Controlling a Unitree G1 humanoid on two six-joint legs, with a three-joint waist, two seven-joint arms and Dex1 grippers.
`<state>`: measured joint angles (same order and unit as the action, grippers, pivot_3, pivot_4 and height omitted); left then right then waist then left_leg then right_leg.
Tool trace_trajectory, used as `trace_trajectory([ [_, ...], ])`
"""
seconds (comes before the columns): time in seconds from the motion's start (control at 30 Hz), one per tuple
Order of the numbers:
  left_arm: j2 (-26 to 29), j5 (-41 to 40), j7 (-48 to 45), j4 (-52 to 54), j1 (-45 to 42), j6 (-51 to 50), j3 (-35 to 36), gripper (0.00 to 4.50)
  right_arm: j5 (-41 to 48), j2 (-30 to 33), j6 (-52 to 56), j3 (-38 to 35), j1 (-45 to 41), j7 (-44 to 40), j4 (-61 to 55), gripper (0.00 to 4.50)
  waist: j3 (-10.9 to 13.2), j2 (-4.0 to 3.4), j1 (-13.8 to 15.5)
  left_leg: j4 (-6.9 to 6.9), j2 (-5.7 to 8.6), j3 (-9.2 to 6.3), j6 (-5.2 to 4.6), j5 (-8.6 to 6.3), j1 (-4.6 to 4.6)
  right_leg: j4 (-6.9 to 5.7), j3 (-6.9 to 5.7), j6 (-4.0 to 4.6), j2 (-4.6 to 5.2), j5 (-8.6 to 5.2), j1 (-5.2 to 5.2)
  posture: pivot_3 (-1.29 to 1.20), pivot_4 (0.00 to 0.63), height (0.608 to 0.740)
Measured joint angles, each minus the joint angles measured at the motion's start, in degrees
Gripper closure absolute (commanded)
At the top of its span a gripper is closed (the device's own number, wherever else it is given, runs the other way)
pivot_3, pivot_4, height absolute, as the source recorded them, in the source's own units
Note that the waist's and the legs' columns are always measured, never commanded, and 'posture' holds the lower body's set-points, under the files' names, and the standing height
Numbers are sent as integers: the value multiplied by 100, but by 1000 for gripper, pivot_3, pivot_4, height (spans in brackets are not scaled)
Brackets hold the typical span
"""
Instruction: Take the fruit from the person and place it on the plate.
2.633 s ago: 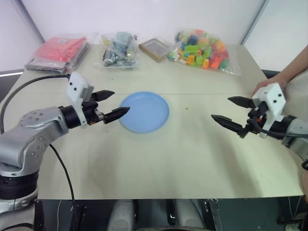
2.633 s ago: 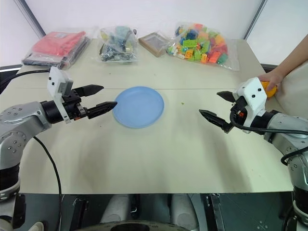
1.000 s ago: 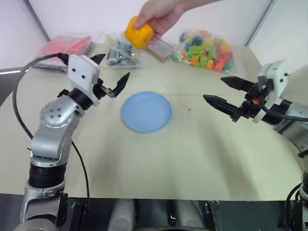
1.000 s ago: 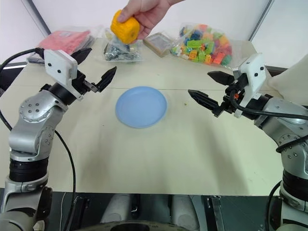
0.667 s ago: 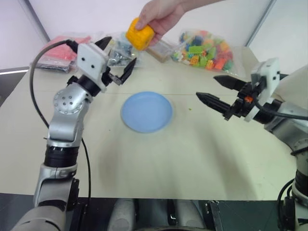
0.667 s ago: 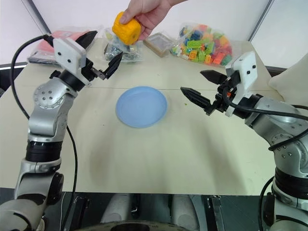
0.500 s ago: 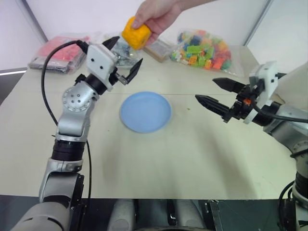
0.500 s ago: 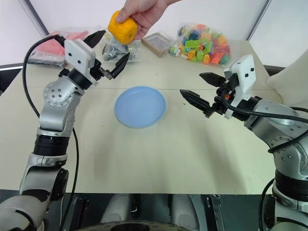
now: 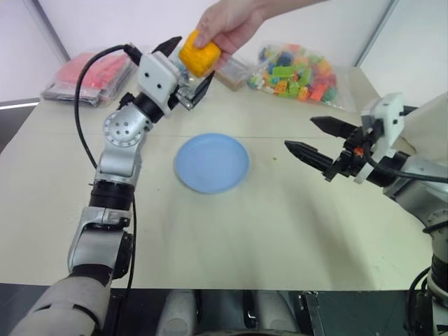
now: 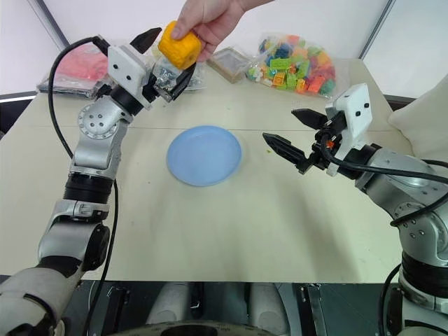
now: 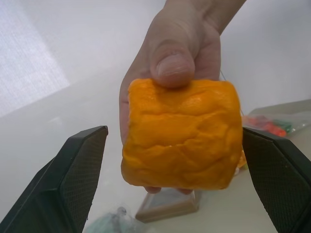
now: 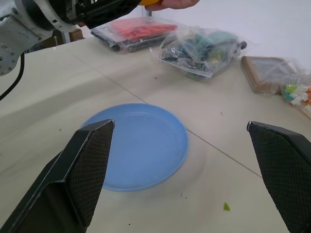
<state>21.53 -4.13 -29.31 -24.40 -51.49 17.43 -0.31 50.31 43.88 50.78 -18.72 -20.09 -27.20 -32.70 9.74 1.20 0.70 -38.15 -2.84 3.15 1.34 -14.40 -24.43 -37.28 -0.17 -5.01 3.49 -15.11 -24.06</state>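
Note:
A person's hand (image 9: 227,24) holds the fruit (image 9: 199,57), a chunky yellow-orange block with a bumpy surface, in the air over the back of the table. My left gripper (image 9: 187,66) is raised to it and open, one finger on each side of the fruit (image 11: 182,136), and I cannot tell whether they touch it. The thumb (image 11: 177,63) presses on the fruit's top. The light-blue plate (image 9: 212,162) lies flat and bare at mid-table. My right gripper (image 9: 301,133) hovers open to the right of the plate (image 12: 136,145), holding nothing.
Along the table's far edge lie a red packet (image 9: 87,73), a clear bag of dark parts (image 12: 204,46), a flat brown box (image 12: 265,73) and a clear bag of coloured blocks (image 9: 297,70). A black cable loops from the left arm.
My left arm has lifted and reached forward and right, bringing its open fingers up around the fruit. The person's hand and fruit have moved from the table's right side to over its back. The right gripper has risen a little and shifted forward and left.

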Motion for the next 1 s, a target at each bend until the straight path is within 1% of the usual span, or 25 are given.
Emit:
trace_trajectory([
  [0.2,-105,42,13,-328,-109,222,-1,0,7,5,0,-12,65,37,-89,39,0,0,-1,0,0,0,0,0,0,0,0,0,0,0,0,0,150,731],
  [0.3,-137,91,17,-466,-117,305,-1,808,7,10,0,-27,103,38,-92,0,0,0,0,0,0,0,0,0,0,0,0,0,0,0,0,0,150,731],
  [0.37,-147,101,10,-478,-118,325,-2,1802,6,9,0,-27,126,40,-92,0,0,0,0,0,0,0,0,0,-1,0,0,0,0,0,0,0,150,731],
  [0.4,-157,100,4,-478,-122,327,-1,2224,6,9,0,-27,126,44,-92,0,0,0,0,0,0,0,0,0,-1,0,0,0,1,0,0,0,150,731],
  [0.43,-162,100,-1,-478,-126,328,-1,2396,6,9,-1,-27,126,47,-92,0,0,0,1,0,0,0,0,0,0,0,0,0,1,0,0,0,150,731],
  [0.7,-163,87,-66,-477,-155,281,2,2397,-10,9,-20,-26,138,53,-92,0,0,0,2,0,0,0,0,0,-1,0,0,0,1,0,0,0,150,731],
  [0.77,-184,-17,-112,-450,-154,60,9,2397,-13,8,-38,-21,148,60,-93,0,0,0,0,0,0,0,0,0,0,0,0,0,1,0,0,0,150,731],
  [0.87,-202,-412,-427,-162,-71,-1011,9,2397,-13,7,-55,-5,161,82,-100,0,0,0,-7,0,0,0,0,0,-1,0,0,-1,0,0,0,0,150,731],
  [1.0,-114,-904,-1069,653,463,-2782,-184,2397,-12,8,-58,1,268,100,-172,0,0,0,-18,2,-1,-2,0,0,0,-1,0,-1,-2,-1,-1,0,150,731],
])
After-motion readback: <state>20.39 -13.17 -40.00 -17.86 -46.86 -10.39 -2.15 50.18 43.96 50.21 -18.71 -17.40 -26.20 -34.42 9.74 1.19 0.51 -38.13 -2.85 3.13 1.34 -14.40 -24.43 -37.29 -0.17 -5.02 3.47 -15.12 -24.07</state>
